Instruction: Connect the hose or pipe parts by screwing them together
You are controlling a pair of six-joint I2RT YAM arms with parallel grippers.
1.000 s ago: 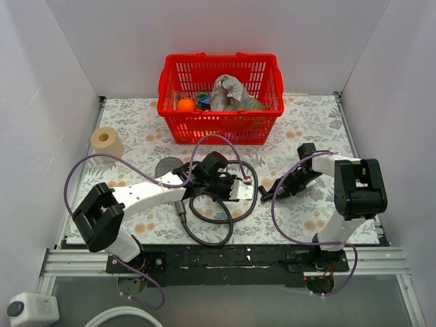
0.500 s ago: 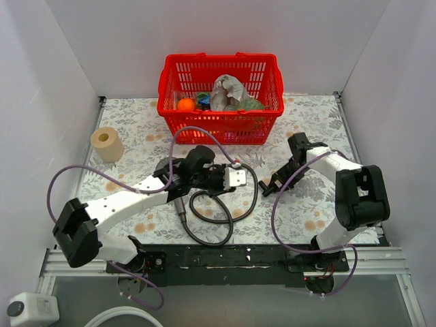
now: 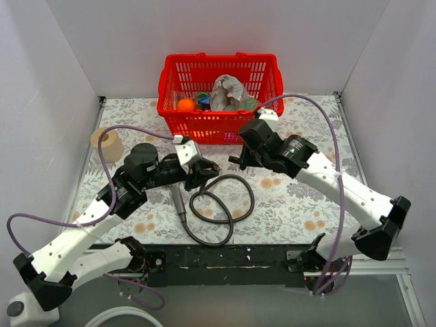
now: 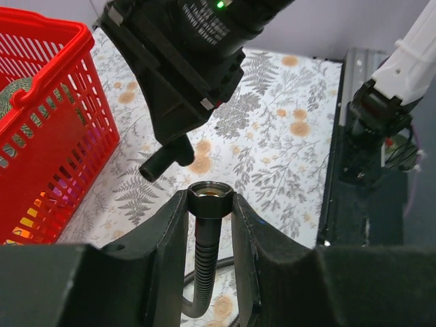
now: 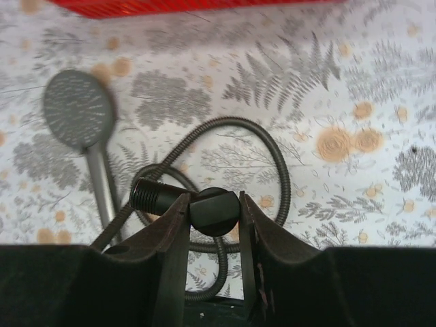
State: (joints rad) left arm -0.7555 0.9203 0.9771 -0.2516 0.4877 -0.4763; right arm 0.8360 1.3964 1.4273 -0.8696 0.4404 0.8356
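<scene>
My left gripper (image 4: pixel 210 201) is shut on the end nut (image 4: pixel 210 197) of the dark grey coiled hose (image 3: pixel 223 204). The nut's open mouth faces up and outward, and the rest of the hose lies looped on the table. My right gripper (image 5: pixel 213 204) is shut on a black fitting (image 5: pixel 214 212) with a threaded stub (image 5: pixel 146 195) pointing left. In the left wrist view that stub (image 4: pixel 165 161) hangs just above and left of the nut, not touching it. The grey hand shower (image 5: pixel 88 129) lies flat below. From above, only its handle (image 3: pixel 178 203) shows beside the left gripper (image 3: pixel 203 172), with the right gripper (image 3: pixel 238 161) close by.
A red basket (image 3: pixel 219 129) with several items stands at the back centre, just behind both grippers. A tan roll (image 3: pixel 107 143) sits at the left edge. Purple cables (image 3: pixel 327 116) arc over both arms. A thick white tube (image 3: pixel 122 315) lies below the front rail.
Both arms have stretched out and risen. The left gripper carried the hose end back and left. The right gripper swung from the right side toward the centre, bringing its fitting near the nut.
</scene>
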